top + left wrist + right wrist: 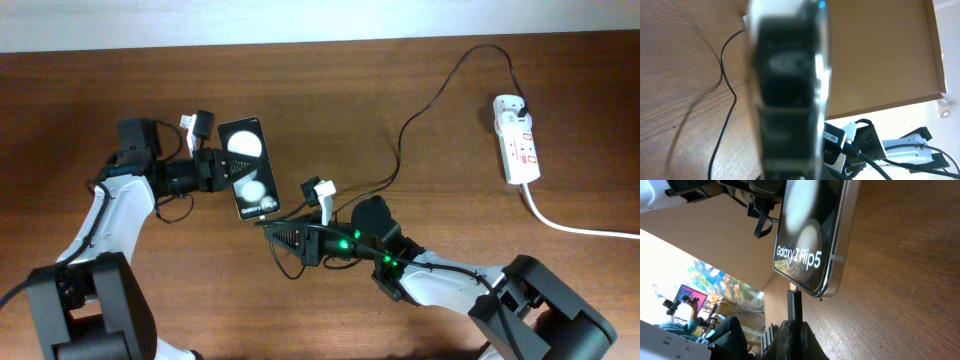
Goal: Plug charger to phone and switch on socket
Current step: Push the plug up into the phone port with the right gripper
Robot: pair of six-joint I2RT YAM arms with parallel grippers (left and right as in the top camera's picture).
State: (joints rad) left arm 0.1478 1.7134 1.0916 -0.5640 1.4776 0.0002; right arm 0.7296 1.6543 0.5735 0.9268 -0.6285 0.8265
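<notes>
The black phone [248, 168] with two white blobs is held off the table by my left gripper [220, 168], which is shut on its left edge. In the left wrist view the phone [790, 90] is a blurred black slab that hides the fingers. My right gripper [272, 230] is shut on the charger's pale connector tip [794, 302]. The tip meets the lower edge of the phone [810, 235]; I cannot tell whether it is seated. The thin black cable [420, 120] runs to a black plug [522, 103] in the white socket [517, 140] at the far right.
The socket's thick white cord [580, 228] trails off the right edge. The black cable loops over the table between my right arm and the socket. The table's far edge [320, 45] lies just beyond the phone and socket.
</notes>
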